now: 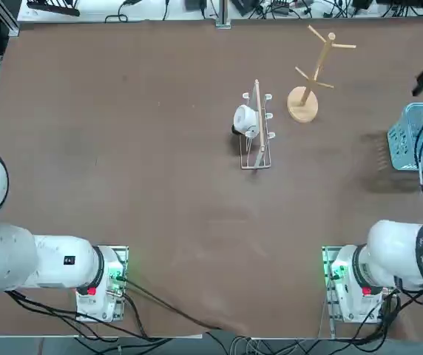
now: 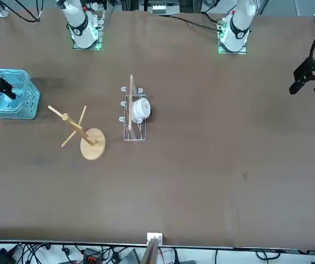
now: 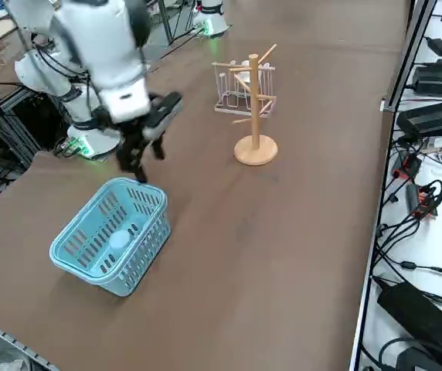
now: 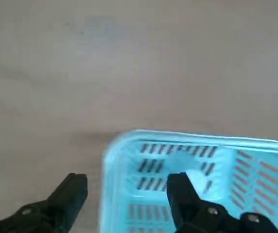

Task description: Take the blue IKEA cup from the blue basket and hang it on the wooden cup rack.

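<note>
One cup (image 3: pixel 120 239) sits inside the basket (image 3: pixel 140 265). Right gripper (image 4: pixel 127 180) is beside and above the basket, fingers apart, holding nothing. Current step: approach for pickup — judged. Next move: centre over the cup, descend clear of the rim, then grip. Rack (image 3: pixel 255 108) awaits hanging — no brand or label legible.

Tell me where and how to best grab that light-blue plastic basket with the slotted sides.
I'd pinch one side of the basket's rim, coming straight down from above. The basket sits upright and open-topped with thin walls, so one finger could go inside, one outside. The right claw hangs open above the table by the basket, so the nearest side looks handiest.
</note>
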Controlling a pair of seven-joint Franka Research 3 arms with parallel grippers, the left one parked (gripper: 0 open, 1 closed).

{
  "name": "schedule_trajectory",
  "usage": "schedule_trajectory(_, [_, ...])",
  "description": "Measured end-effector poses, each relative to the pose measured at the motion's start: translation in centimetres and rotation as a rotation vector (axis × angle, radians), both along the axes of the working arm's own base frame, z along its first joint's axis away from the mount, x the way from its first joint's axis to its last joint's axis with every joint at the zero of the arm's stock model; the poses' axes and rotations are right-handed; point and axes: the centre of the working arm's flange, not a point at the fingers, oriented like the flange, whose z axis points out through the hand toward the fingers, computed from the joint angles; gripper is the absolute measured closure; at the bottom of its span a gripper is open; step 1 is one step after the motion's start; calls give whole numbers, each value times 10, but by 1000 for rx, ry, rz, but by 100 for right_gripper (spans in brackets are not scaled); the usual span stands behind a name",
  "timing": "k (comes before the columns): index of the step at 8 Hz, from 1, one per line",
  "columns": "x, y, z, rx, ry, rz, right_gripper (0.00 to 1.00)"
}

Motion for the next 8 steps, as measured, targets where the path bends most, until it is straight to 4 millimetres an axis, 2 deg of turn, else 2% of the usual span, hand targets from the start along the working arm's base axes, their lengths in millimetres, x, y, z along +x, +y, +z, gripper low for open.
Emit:
schedule_trajectory(5, [-20, -58, -54, -2, 27, 107, 0])
schedule_trajectory(8, [-30, -80, -88, 12, 52, 143, 0])
